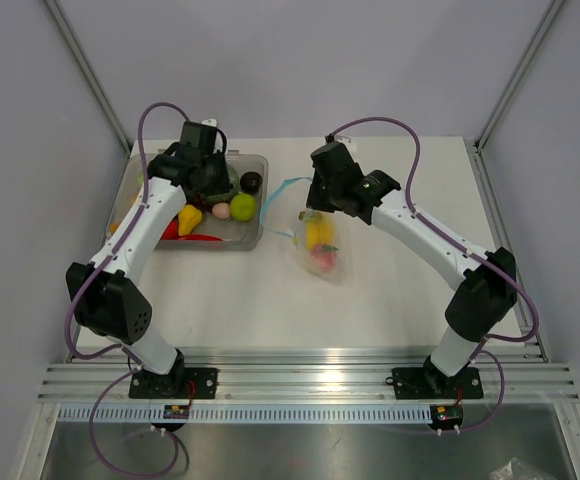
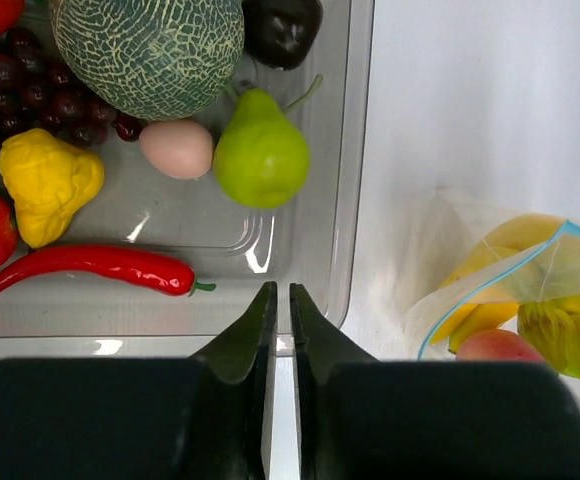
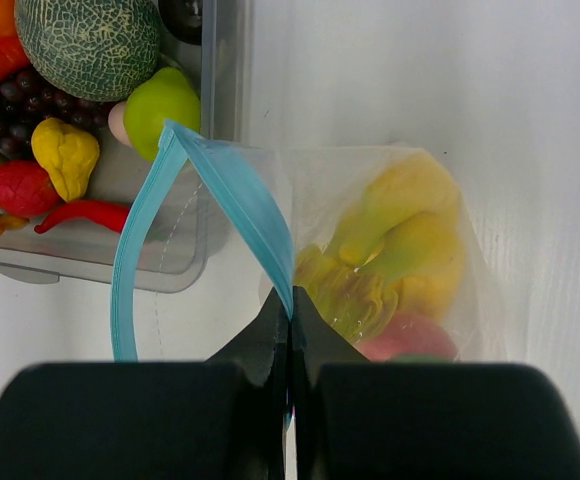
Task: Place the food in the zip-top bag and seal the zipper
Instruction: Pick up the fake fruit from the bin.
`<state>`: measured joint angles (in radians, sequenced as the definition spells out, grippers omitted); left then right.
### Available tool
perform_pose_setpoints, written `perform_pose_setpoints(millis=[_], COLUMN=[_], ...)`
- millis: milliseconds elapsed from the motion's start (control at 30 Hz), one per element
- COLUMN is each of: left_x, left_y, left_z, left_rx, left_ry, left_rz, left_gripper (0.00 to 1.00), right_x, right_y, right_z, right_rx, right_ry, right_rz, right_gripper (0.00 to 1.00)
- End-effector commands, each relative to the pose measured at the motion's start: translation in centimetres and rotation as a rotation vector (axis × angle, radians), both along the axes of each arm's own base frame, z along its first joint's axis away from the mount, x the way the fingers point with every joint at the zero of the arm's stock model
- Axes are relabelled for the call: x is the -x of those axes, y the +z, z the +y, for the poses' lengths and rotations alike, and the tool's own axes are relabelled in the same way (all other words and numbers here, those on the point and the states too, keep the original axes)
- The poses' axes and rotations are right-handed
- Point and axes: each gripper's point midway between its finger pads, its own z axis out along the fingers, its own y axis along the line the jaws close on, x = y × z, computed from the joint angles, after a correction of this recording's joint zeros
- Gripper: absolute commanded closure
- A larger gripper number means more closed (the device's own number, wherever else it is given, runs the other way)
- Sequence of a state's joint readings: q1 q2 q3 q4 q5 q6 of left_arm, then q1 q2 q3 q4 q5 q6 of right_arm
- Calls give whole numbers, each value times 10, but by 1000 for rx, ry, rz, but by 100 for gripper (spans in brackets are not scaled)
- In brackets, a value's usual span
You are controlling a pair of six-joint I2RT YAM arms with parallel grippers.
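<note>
Beside the tray (image 3: 220, 100), the right gripper (image 3: 290, 310) pinches the bag (image 3: 440, 200) by its zipper (image 3: 240, 190), likely to hold the mouth open, while the left gripper (image 2: 280, 300) hovers, narrow and empty.

Bright, even light; perhaps slight glare

melon (image 2: 150, 45): cut by top edge | zip-top bag (image 2: 440, 250): runs off right edge | tray (image 1: 264, 200): partly behind left arm (image 1: 145, 225)

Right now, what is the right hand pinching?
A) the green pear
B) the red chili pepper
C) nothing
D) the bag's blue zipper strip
D: in the right wrist view the right hand is closed on the zipper, whose blue strip runs up from between its fingertips.
</note>
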<state>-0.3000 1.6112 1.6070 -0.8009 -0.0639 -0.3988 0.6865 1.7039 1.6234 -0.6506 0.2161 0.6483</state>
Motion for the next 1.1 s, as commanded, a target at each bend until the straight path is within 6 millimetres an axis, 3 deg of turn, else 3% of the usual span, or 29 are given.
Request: perform_pose_setpoints(millis=[0,33,133,267,367,500,633,800,1067], left_x=[1,-1,-2,-14,-27,-43,-53,-62,-71], left_y=[3,-1,-27,-63,-77,-96,-116,-128,-151], left_z=[4,4,4,1,-4,-11,-10,-10,-14], left_rx=[-14,-18,-39,-53,-42,-12,-3,39,100], left_ry=[5,8,11,17,28,71,124,184,204], left_rz=[-27,-22,37,106,135,161,198,185,213], left_gripper=[83,72,52,35,27,24,12,6,6], right_x=[-3,-3,-2,-1,-1,-1,-2,-4,-5], right_y=[17,17,17,16,17,16,16,17,14], right_z=[10,10,9,8,8,8,7,6,9], right_rx=[-30,-30,-29,-24,-22,-16,-8,4,5], right_ry=[18,16,15,15,17,18,23,19,26], right_rz=[-38,-39,-40,-37,-38,-36,-39,-44,-37], right_gripper=[100,100,100,100,100,100,100,100,100])
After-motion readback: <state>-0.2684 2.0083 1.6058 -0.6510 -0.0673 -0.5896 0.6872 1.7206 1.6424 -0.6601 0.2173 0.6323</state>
